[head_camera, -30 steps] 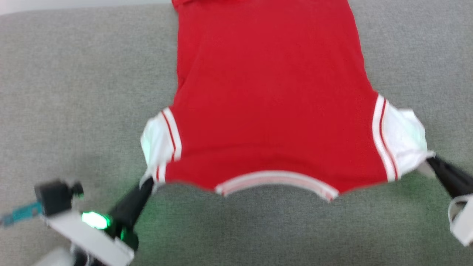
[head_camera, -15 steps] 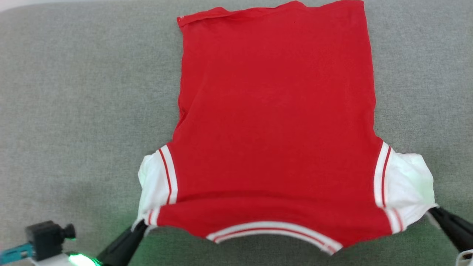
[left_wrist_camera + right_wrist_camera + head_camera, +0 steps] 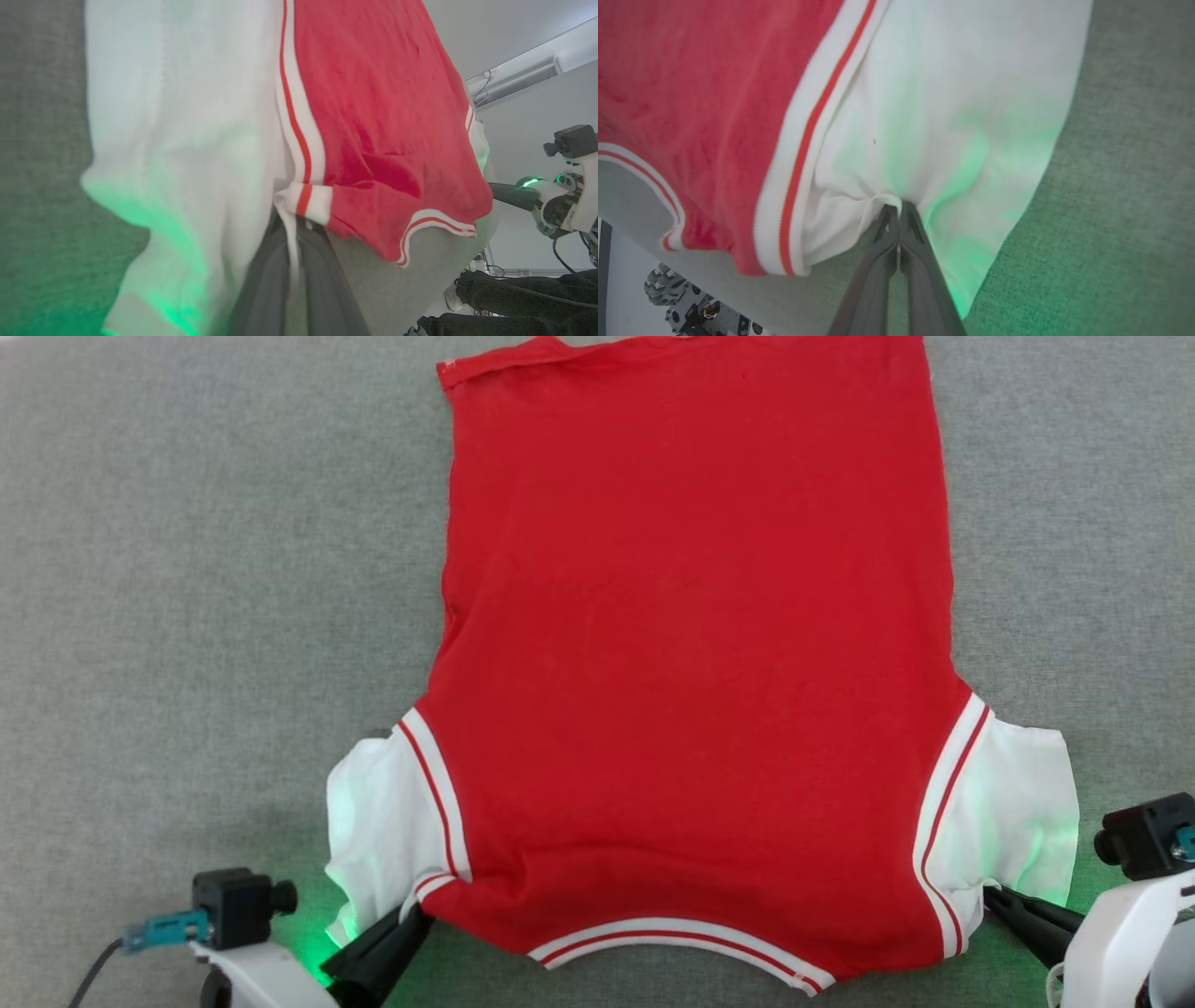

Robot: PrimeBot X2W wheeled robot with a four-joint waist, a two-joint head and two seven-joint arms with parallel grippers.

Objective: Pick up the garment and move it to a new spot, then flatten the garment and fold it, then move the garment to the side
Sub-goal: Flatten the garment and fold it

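My left gripper (image 3: 411,919) is closed tight on the jersey (image 3: 691,663), biting the cloth at the near left shoulder, right where the white left sleeve (image 3: 378,831) meets the striped band. In the left wrist view a thin strip of white cloth runs down between my two dark fingers (image 3: 271,280), with the small red-and-white tab of trim just above the tips.

My right gripper (image 3: 991,894) is closed as well. Its fingers are pressed together on a small pucker of cloth at the near edge of the white right sleeve (image 3: 1013,812), just outside the striped band.

The jersey lies spread on the grey cloth surface (image 3: 187,616), plain red side up. Its neckline (image 3: 672,947) is the nearest part, curving between my two grippers. The body runs away from me, and the hem (image 3: 653,350) sits at the far edge of the head view. The red panel is mostly smooth, with a slight wave along its left edge. Both sleeves are bunched a little towards my fingertips, and green light from my wrists glows on them and on the surface beside them.

Near the neckline, grey shows under the red edge in the wrist views, but I cannot tell whether that edge is lifted clear. A small black camera (image 3: 233,905) sits on my left wrist, and another (image 3: 1144,826) on my right.
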